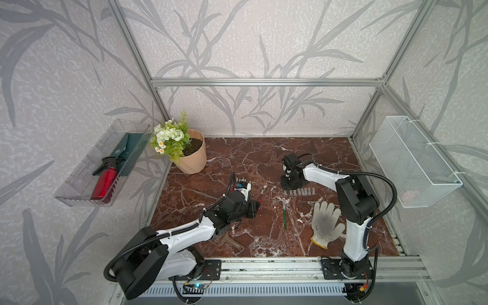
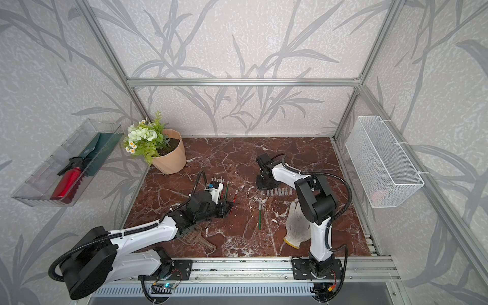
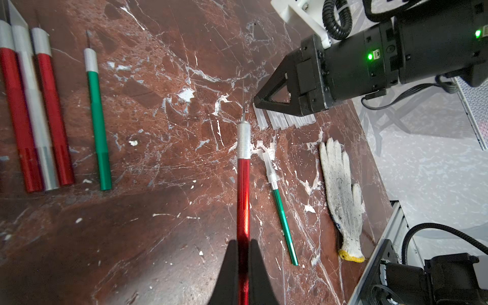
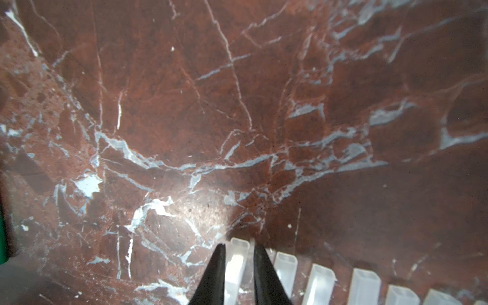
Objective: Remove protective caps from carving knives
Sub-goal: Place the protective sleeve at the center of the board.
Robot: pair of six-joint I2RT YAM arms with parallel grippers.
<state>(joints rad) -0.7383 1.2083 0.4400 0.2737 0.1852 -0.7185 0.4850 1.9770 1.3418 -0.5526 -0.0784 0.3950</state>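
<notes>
My left gripper (image 3: 243, 241) is shut on a red carving knife (image 3: 243, 184) with a bare metal tip, held over the table (image 1: 261, 195). My right gripper (image 4: 239, 247) stands low at the left end of a row of protective caps (image 4: 364, 285). Its fingers sit slightly apart on either side of the end cap (image 4: 236, 261), with a gap on one side. The same row of caps shows in a top view (image 1: 301, 191). A green knife (image 3: 282, 211) with its cap (image 3: 269, 166) on lies alone. Several uncapped knives (image 3: 54, 118) lie side by side at the left.
A white work glove (image 1: 326, 224) lies near the right arm's base. A brown scoop (image 1: 229, 241) lies under the left arm. A flower pot (image 1: 192, 155) stands at the back left. A clear tray (image 1: 79, 190) and a wire basket (image 1: 414, 161) hang on the side walls.
</notes>
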